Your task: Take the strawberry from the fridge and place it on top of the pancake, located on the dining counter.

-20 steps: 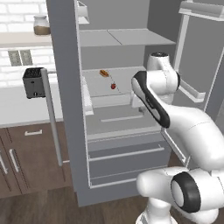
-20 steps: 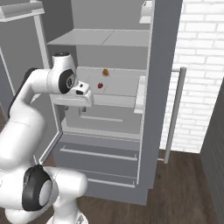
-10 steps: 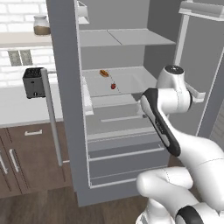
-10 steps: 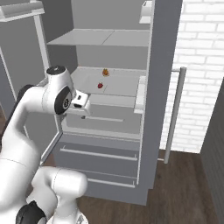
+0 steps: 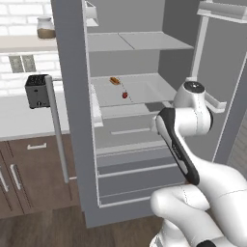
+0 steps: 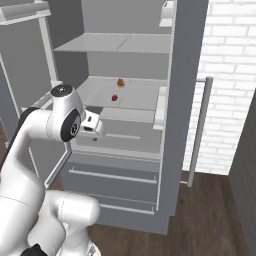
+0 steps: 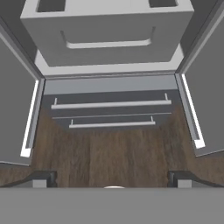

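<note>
The grey fridge (image 5: 72, 120) stands with both doors swung open. A small red strawberry (image 5: 125, 95) (image 6: 114, 98) lies on its middle shelf, near the front. My gripper (image 6: 98, 131) (image 7: 112, 179) hangs in front of the fridge, lower than that shelf and apart from the strawberry. It points down at the two lower drawers (image 7: 111, 103) and the wood floor. Its fingertips (image 7: 43, 178) stand wide apart, open, with nothing between them. The pancake and the dining counter are out of view.
An orange-brown food item (image 5: 114, 80) lies behind the strawberry on the same shelf. The open left door (image 5: 67, 72) with its bar handle (image 5: 55, 128) and the right door (image 5: 226, 87) flank the arm. A black toaster (image 5: 37, 90) sits on the worktop to the left.
The arm has folded back and the hand has sunk a little, from about shelf height to below it. The strawberry and the fridge have not moved.
</note>
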### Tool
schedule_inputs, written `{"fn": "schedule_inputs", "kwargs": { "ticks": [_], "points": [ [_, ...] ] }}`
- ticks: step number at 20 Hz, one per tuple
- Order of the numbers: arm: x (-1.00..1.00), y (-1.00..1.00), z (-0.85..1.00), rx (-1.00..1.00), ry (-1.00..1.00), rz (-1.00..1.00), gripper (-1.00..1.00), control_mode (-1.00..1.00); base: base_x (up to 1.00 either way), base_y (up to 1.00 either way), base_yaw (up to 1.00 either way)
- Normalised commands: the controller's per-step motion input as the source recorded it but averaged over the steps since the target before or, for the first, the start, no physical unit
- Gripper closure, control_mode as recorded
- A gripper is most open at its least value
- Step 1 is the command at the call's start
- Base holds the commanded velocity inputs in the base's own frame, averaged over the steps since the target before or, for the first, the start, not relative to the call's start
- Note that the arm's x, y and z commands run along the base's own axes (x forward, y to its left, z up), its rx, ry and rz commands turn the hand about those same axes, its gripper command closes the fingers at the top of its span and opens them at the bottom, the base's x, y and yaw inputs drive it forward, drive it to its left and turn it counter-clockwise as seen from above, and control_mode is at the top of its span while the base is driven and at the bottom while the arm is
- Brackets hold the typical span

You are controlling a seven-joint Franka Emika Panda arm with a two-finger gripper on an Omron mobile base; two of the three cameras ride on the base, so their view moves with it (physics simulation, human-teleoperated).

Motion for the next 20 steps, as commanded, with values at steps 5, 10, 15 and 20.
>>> {"fn": "schedule_inputs", "kwargs": {
  "ticks": [5, 10, 15, 20],
  "points": [
    [0.00, 0.00, 0.00, 0.00, 0.00, 0.00, -1.00, -1.00, 0.00, 0.00, 0.00],
    [0.08, 0.01, 0.00, 0.00, -0.01, 0.00, -1.00, 1.00, 0.36, 0.15, 0.00],
    [0.00, 0.00, 0.00, 0.00, 0.00, 0.00, -1.00, 1.00, 0.60, 0.23, 0.00],
    [0.00, 0.00, 0.00, 0.00, 0.00, 0.00, -1.00, 1.00, 0.54, 0.20, 0.00]
  ]
}}
